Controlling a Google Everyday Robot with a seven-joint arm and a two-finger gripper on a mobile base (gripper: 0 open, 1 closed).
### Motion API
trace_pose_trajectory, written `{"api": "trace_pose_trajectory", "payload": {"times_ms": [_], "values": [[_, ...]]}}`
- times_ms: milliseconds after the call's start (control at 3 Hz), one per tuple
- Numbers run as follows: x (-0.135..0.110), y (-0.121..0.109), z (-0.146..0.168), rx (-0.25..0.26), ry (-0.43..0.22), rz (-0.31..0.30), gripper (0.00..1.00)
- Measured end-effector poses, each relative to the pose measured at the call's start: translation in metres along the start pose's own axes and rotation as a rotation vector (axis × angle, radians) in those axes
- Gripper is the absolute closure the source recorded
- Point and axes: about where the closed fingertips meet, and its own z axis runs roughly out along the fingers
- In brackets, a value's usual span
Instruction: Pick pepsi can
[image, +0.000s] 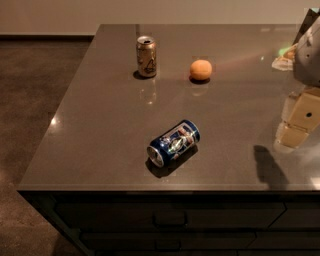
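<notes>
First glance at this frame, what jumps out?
The pepsi can lies on its side near the front edge of the counter, apart from everything else. Behind it, a gold-brown can stands upright beside an orange fruit. The gripper hangs over the counter's right side, clear of the pepsi can.

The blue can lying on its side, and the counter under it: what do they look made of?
The pepsi can looks like aluminium: silver end, glossy printed blue wall catching highlights. The countertop looks like polished dark grey stone or composite; it mirrors the gold-brown can. The gripper hangs at the right edge, apart from the pepsi can.
</notes>
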Motion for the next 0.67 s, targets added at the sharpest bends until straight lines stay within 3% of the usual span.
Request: {"api": "trace_pose_trajectory", "payload": {"times_ms": [667], "values": [[-0.0046,-0.0022,0.0001,0.004,-0.002,-0.015,0.0]]}}
